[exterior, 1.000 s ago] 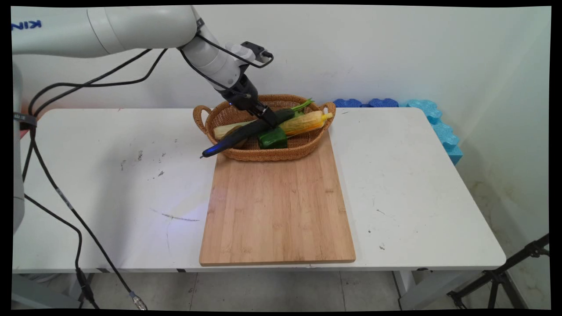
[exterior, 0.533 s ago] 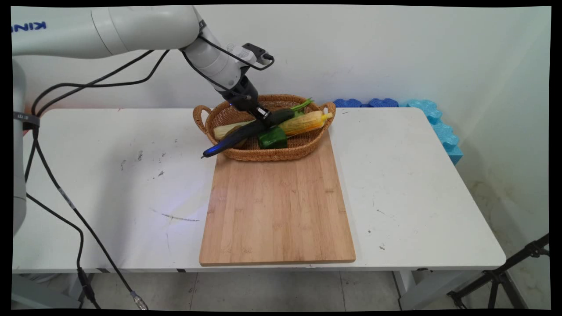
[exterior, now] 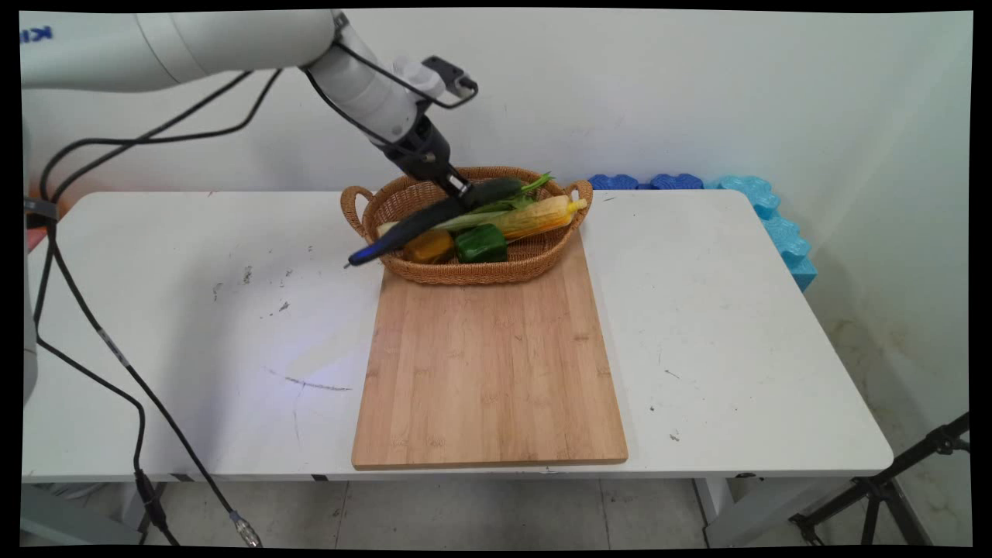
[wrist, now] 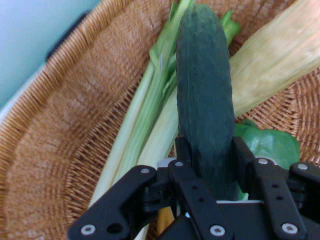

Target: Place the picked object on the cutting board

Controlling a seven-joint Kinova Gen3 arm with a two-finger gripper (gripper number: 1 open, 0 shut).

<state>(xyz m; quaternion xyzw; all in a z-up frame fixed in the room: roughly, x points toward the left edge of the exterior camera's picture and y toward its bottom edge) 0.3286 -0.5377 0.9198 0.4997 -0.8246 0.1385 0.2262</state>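
My gripper (exterior: 463,193) is shut on a long dark green cucumber (exterior: 422,219), holding it a little right of its middle. The cucumber hangs tilted above a wicker basket (exterior: 480,273), its left end poking out past the basket's left rim. In the hand view the cucumber (wrist: 205,95) runs up between my fingers (wrist: 243,156), with my gripper (wrist: 212,155) closed on its sides. Under it in the basket lie a husked corn cob (exterior: 535,217), a green pepper (exterior: 480,242), a yellow-orange pepper (exterior: 428,246) and a pale green leek (wrist: 145,120).
A wooden cutting board (exterior: 488,364) lies on the white table (exterior: 194,325) in front of the basket, whose near edge rests on it. Blue foam pieces (exterior: 767,209) line the back right corner. Black cables (exterior: 116,356) hang down at the left.
My gripper has risen and drawn back a little with the cucumber, which has lifted off the other vegetables. The yellow-orange pepper below it has come into sight.
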